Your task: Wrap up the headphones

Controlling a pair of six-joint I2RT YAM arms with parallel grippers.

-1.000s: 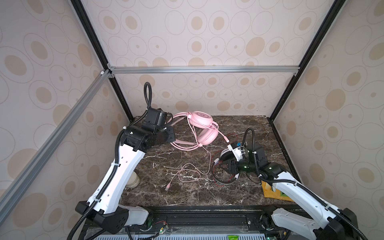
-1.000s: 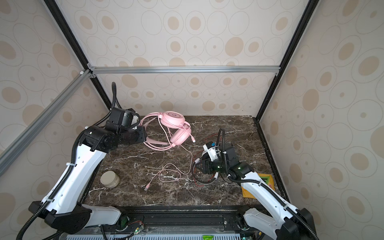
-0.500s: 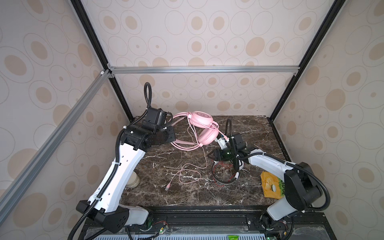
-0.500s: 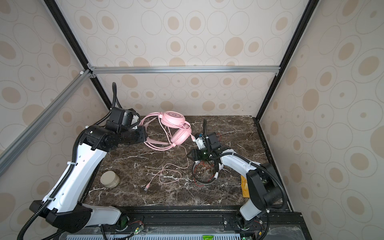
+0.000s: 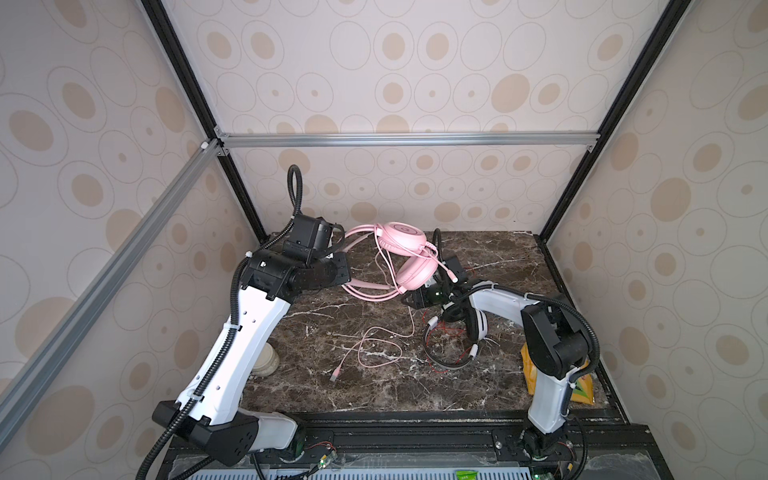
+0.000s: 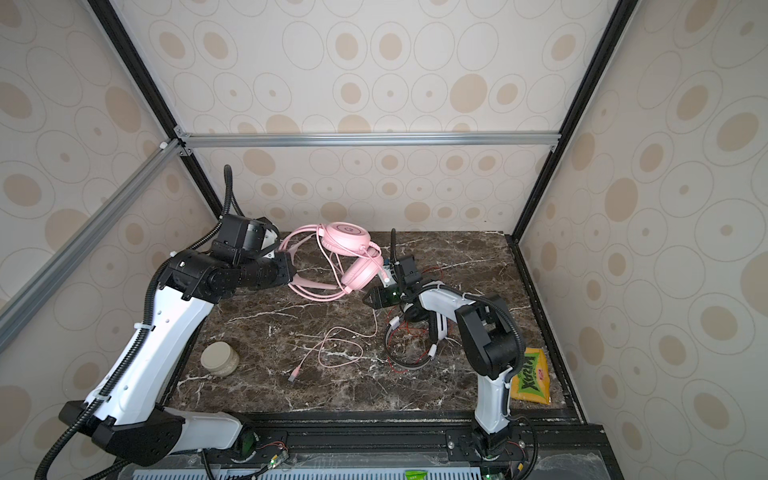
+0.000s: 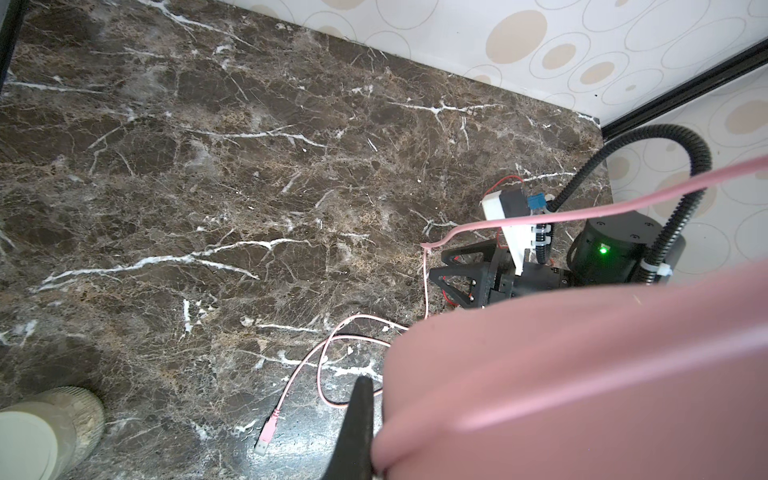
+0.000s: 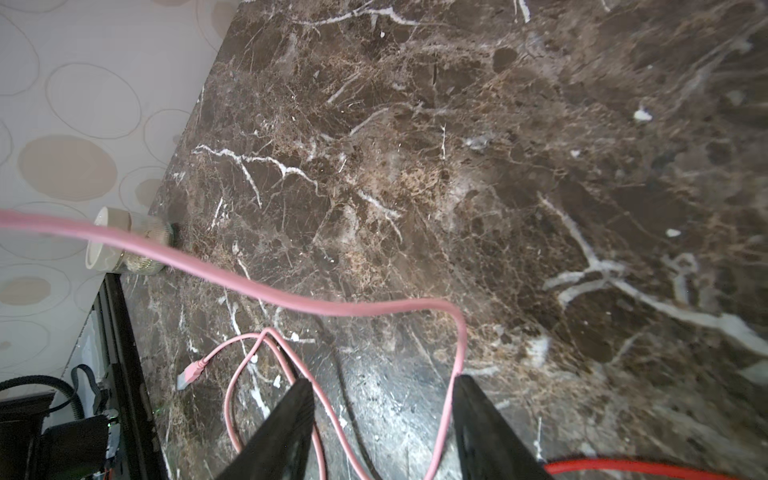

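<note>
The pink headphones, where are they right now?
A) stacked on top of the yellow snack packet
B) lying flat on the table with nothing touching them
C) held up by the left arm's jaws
C: the left gripper has its jaws shut on the headband of the pink headphones, holding them up over the table.

Both top views: bright, even, diffuse illumination; shadows on the tabletop [image 5: 374, 395] are faint and soft-edged. Wide-angle perspective splays the frame posts [image 5: 191, 83] above the tabletop outward. Left wrist view: the pink headset [image 7: 582, 374] over the tabletop is heavily defocused; a dull glare patch marks the tabletop. Right wrist view: tabletop smeared toward one edge; the pink cable [image 8: 249, 286] above it is soft.
</note>
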